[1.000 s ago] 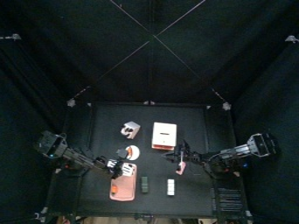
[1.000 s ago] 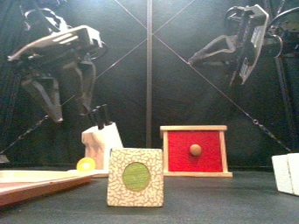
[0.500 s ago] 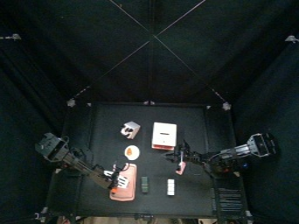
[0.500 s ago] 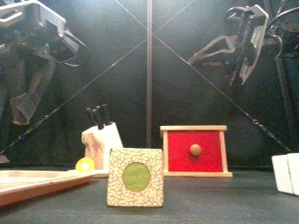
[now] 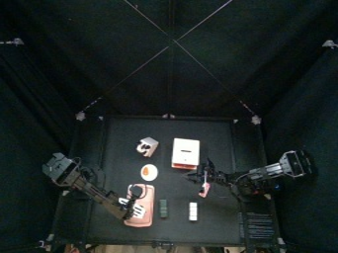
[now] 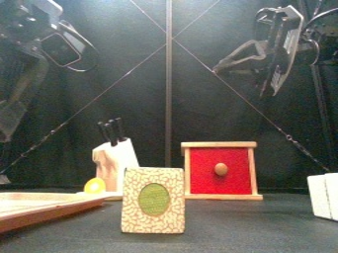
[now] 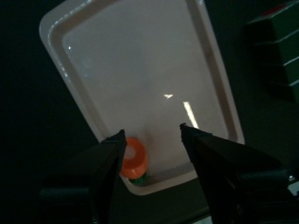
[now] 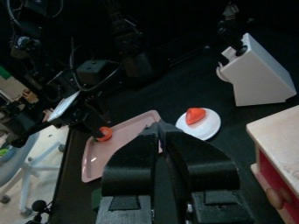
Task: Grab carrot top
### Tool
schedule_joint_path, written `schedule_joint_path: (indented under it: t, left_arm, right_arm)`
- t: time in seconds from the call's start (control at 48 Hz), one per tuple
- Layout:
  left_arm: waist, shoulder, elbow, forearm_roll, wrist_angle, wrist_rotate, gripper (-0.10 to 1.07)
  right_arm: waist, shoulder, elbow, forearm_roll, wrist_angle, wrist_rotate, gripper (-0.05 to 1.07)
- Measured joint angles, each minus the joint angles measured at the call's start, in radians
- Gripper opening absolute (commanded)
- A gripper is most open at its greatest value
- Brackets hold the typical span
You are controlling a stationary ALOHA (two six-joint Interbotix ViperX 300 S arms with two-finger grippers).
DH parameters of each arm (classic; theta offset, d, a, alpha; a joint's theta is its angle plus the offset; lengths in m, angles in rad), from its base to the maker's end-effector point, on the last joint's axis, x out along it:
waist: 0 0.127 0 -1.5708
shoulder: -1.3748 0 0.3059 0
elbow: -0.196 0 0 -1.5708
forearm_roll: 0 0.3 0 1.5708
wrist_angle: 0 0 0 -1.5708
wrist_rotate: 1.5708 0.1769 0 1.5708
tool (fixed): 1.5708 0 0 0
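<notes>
A small orange carrot [image 7: 135, 156] with a green top [image 7: 138, 175] lies near one end of the pink tray [image 7: 128, 79]. My left gripper [image 7: 152, 133] hangs open above the tray, with the carrot just inside its one jaw. In the top view the left gripper [image 5: 132, 205] is over the tray [image 5: 140, 217] at the table's front left. The right wrist view shows the carrot [image 8: 103, 133] under the left gripper. My right gripper [image 5: 203, 181] rests shut and empty right of the middle.
A white knife block [image 5: 145, 147] and a red box [image 5: 185, 150] stand at the back. A white plate with a red piece [image 5: 148, 172] lies behind the tray. A patterned green block and a white block [image 6: 323, 196] stand at the front.
My left arm has swung towards the table's front and its gripper has come over the pink tray. The right arm has not moved.
</notes>
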Motion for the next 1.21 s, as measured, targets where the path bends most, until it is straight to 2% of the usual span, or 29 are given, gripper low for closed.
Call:
schedule_joint_path:
  t: [0.188, 0.375, 1.208]
  left_arm:
    - [-0.049, 0.008, -0.031, -0.086, 0.078, -0.023, 0.88]
    - [-0.089, 0.029, -0.074, -0.1, 0.117, -0.046, 0.88]
    - [-0.101, 0.169, -0.083, -0.097, 0.114, -0.048, 0.88]
  right_arm:
    - [0.0, 0.0, 0.0, 0.0, 0.0, 0.0, 0.51]
    - [0.0, -0.002, 0.0, 0.0, 0.002, 0.0, 0.51]
    - [0.0, 0.0, 0.0, 0.0, 0.0, 0.0, 0.51]
